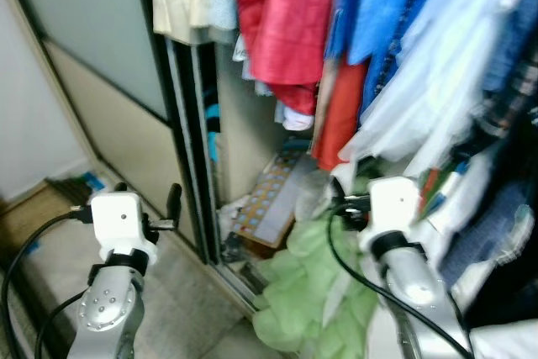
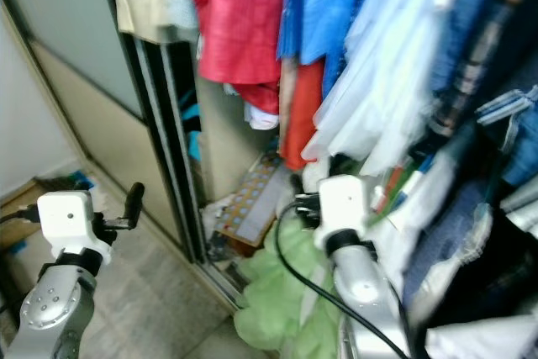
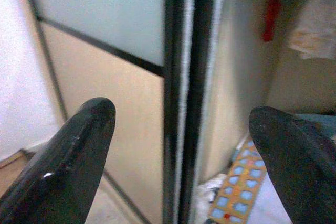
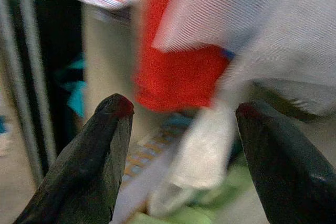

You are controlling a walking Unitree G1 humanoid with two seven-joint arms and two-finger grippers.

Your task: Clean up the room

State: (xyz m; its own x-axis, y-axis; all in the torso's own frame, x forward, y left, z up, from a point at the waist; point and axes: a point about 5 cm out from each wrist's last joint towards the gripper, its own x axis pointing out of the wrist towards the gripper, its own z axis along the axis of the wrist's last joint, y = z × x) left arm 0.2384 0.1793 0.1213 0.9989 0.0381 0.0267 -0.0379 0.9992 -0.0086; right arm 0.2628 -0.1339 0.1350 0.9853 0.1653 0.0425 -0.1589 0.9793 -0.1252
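Nearest the camera, the left gripper [image 3: 181,129] hangs low on the left with its fingers [image 3: 79,150] apart, holding nothing and aimed at the black edge of the sliding door [image 1: 181,124]. The right gripper [image 4: 181,145] is raised on the right, fingers [image 4: 94,150] apart and empty too, among the hanging clothes [image 1: 403,73].

As a judgement, the tidying here is hardly begun. A green cloth [image 1: 315,292] lies heaped on the floor [image 1: 181,292] at the wardrobe's threshold, just left of the right arm. Farther in, a patterned board [image 1: 269,199] leans on the wardrobe floor among small clutter. A red garment [image 1: 282,23] hangs above. The door stands open. The cloth looks the likeliest thing to lift next, and neither gripper touches it.
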